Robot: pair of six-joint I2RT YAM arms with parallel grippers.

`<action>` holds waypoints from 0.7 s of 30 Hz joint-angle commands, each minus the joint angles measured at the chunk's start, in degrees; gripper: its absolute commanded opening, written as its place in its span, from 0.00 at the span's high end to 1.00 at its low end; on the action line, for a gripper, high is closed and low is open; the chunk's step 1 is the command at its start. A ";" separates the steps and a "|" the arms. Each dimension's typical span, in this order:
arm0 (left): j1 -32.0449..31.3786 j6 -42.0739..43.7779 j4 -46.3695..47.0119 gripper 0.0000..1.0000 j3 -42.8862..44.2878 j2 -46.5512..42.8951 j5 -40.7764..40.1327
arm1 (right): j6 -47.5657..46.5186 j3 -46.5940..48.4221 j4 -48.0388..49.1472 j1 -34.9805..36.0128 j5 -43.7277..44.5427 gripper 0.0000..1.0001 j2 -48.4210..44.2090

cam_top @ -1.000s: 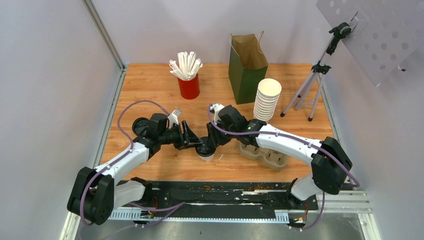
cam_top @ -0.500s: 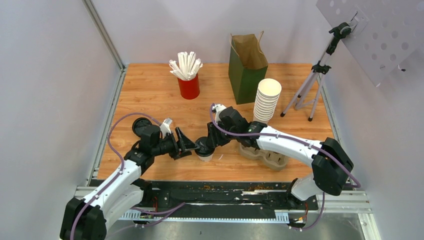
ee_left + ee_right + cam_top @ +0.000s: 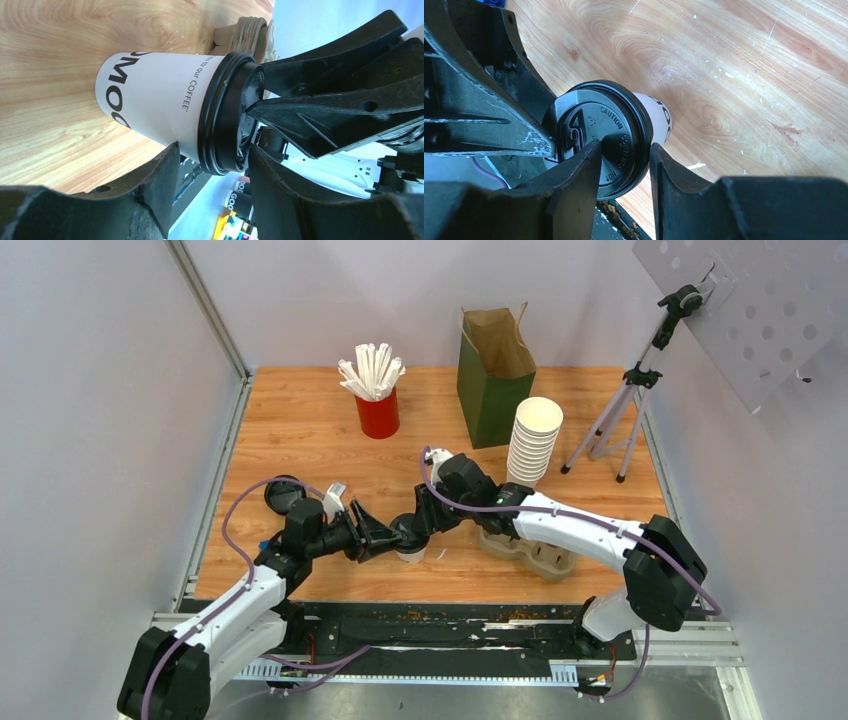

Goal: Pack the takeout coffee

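Top external: I am counting one takeout coffee (image 3: 408,552) sitting on the table (image 3: 300,430), between two grippers. Left gripper (image 3: 212,152) is straddling it, fingers spread. Right gripper (image 3: 624,150) is pinching the black lid's rim. Also logging one red straw cup (image 3: 378,412), one cup stack (image 3: 533,440), one green bag (image 3: 495,380) and one pulp carrier (image 3: 530,548).

- My left arm (image 3: 235,600) stretches forward and inward, its forearm low, reaching the takeout coffee (image 3: 160,100) from that cup's left.
- My left hand (image 3: 383,537) lies turned on its side, its fingers (image 3: 150,200) spread wide, one either side of the coffee's lid end without gripping it.
- My right arm (image 3: 570,525) comes in from the coffee's right, elbow bent.
- My right hand (image 3: 411,530) tilts down onto the coffee's top, its fingers (image 3: 574,190) nearly together, pinching the lid's rim.
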 commanded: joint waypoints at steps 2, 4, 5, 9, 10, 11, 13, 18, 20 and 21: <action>-0.79 -1.73 4.18 0.44 -1.16 0.81 -0.55 | 0.46 -2.77 -3.82 0.64 2.13 0.61 1.13; -0.79 -1.15 2.86 0.48 -1.18 0.79 -1.13 | 0.54 -3.20 -3.65 0.63 2.25 0.61 1.01; -0.79 -0.75 2.07 0.49 -1.16 0.68 -1.49 | 0.47 -3.55 -3.55 0.64 2.32 0.61 1.01; -0.79 3.66 -4.77 0.56 0.22 0.58 -4.80 | 1.07 -5.34 -2.33 0.64 2.25 0.62 0.79; -0.85 4.97 -7.49 0.57 0.56 0.77 -5.54 | 1.22 -5.85 -1.74 0.64 2.10 0.62 0.75; -0.82 6.09 -9.70 0.58 0.79 0.88 -6.21 | 1.34 -6.30 -1.47 0.64 1.96 0.62 0.75; -0.85 7.56 -12.05 0.60 0.99 1.19 -7.37 | 1.35 -6.83 -1.10 0.64 1.76 0.62 0.83; -0.88 11.51 -17.26 0.65 1.57 2.66 -11.25 | 1.21 -7.69 -0.10 0.64 1.51 0.62 1.09; -0.88 12.68 -18.57 0.67 1.63 3.69 -12.34 | 1.08 -8.12 0.62 0.64 1.07 0.63 1.42; -0.96 13.08 -18.93 0.68 1.47 4.19 -12.71 | 0.99 -8.43 1.06 0.59 0.64 0.63 1.57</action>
